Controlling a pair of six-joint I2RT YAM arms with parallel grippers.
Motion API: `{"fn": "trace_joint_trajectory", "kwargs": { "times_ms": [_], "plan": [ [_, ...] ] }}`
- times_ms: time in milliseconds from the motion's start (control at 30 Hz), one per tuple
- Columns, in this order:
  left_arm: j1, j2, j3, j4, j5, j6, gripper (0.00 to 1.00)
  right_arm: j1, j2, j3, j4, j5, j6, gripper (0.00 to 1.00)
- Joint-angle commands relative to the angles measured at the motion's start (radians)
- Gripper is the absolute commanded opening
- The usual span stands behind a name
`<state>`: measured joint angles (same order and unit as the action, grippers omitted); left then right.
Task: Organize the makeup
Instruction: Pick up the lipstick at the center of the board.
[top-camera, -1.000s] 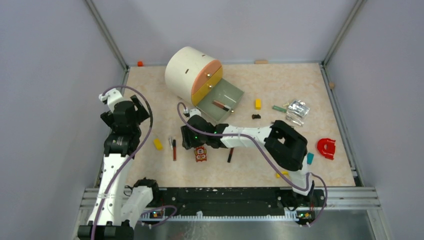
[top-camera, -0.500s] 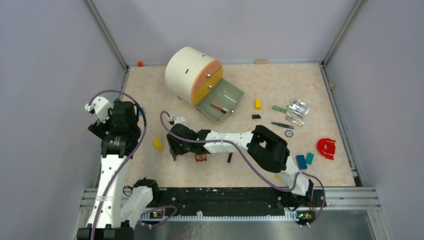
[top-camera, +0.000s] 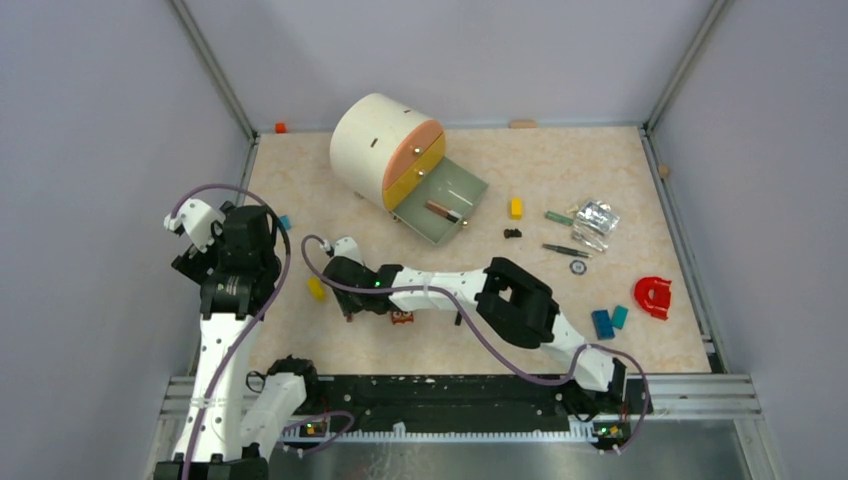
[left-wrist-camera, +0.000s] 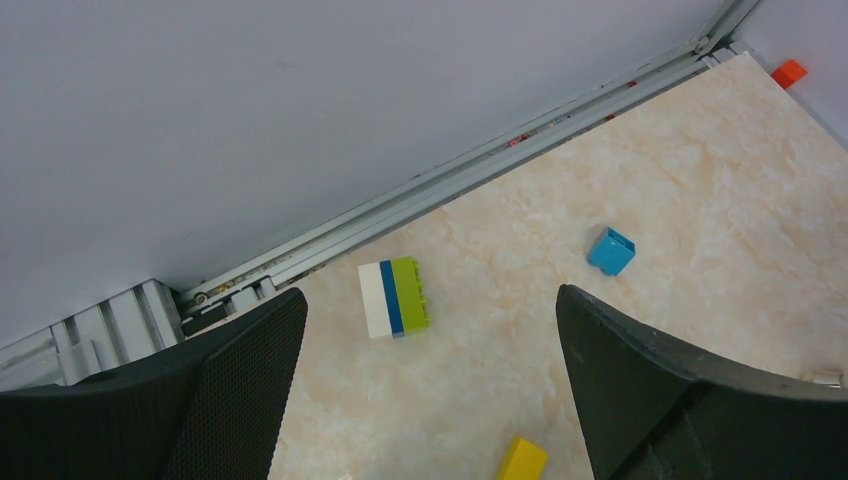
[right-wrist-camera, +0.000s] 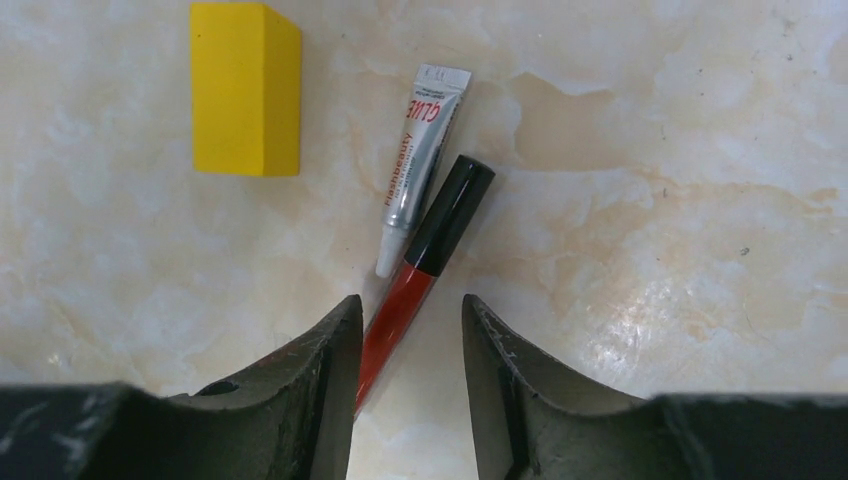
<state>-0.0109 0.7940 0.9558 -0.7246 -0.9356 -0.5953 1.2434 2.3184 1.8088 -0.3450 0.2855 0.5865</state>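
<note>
One open drawer (top-camera: 455, 190), top view: holds a stick (top-camera: 441, 211), kind unclear; right fingers (top-camera: 347, 303) low on table (top-camera: 600, 170), hiding what lies beneath.
Left wrist: left fingers (left-wrist-camera: 430, 298) spread wide, empty.
Right wrist: right fingers part-spread astride red stick (right-wrist-camera: 425, 265), not pinching; its lower end hidden.

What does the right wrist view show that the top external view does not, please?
Only the right wrist view clearly shows the silver glue tube lying beside the red lip-gloss tube, which the right gripper straddles with jaws open. Only the top external view shows the round drawer organizer, its open drawer and the left arm. Both show the yellow block.
</note>
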Motion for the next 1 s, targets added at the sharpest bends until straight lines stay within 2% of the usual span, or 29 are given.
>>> {"fn": "trace_joint_trajectory", "kwargs": {
  "times_ms": [0,133,300,400,500,600,767,967],
  "plan": [
    [0.004,-0.012,0.029,0.023,-0.003,0.016,0.99,0.017,0.041,0.029,-0.088,0.076,-0.046,0.36],
    [0.005,-0.014,0.027,0.03,0.003,0.023,0.99,0.017,0.023,0.004,-0.118,0.111,-0.063,0.18],
    [0.004,-0.012,0.024,0.041,0.014,0.037,0.99,-0.021,-0.079,-0.134,-0.042,0.116,-0.042,0.0],
    [0.004,-0.011,0.02,0.054,0.041,0.056,0.99,-0.078,-0.211,-0.285,0.076,0.056,-0.05,0.0],
    [0.005,-0.012,0.011,0.092,0.107,0.122,0.99,-0.143,-0.361,-0.445,0.264,-0.094,-0.129,0.0],
    [0.005,-0.012,0.007,0.113,0.169,0.158,0.99,-0.202,-0.484,-0.519,0.374,-0.238,-0.233,0.0],
    [0.004,-0.011,0.005,0.126,0.218,0.174,0.99,-0.262,-0.602,-0.526,0.352,-0.262,-0.44,0.0],
    [0.004,-0.005,0.001,0.14,0.252,0.185,0.99,-0.373,-0.558,-0.422,0.157,-0.282,-0.688,0.0]
  ]
}}
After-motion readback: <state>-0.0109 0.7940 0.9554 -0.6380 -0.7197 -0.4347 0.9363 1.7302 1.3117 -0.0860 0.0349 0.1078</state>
